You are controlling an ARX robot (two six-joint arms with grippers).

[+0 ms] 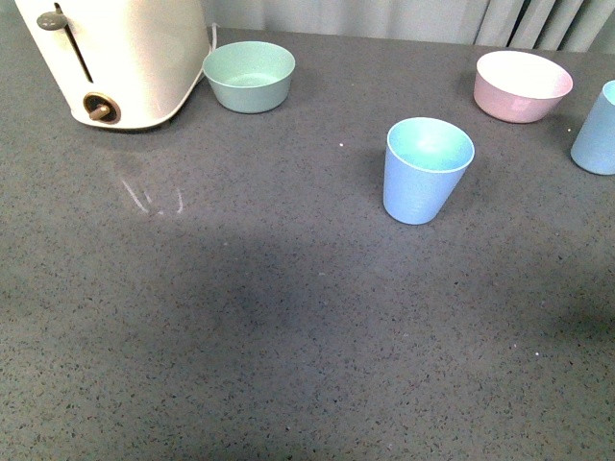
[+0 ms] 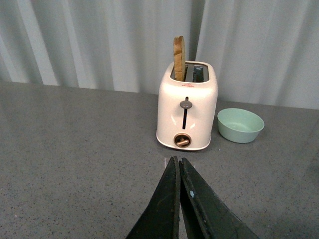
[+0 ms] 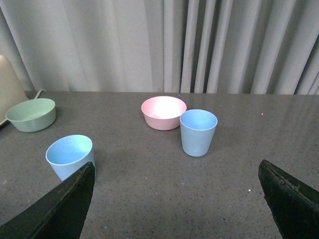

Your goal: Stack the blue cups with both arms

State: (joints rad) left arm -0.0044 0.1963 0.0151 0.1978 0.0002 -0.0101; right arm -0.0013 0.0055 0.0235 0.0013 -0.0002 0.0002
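Grey speckled countertop [image 1: 240, 317], pale curtain [image 3: 124, 45] behind. First blue cup [image 1: 428, 171] stands upright, near the pink bowl [image 1: 522, 84]; second blue cup [image 1: 598, 130] just beside that bowl. Left gripper [image 2: 178, 162] fingers pressed together, holding nothing; right gripper [image 3: 175, 167] spread wide.

My front camera looks down at the worktop [image 1: 288, 365]; both wrist cameras sit low facing the curtain [image 3: 99, 45], sharing the green bowl [image 1: 249, 75].

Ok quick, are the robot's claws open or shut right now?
Left gripper: shut, holding nothing.
Right gripper: open, holding nothing.
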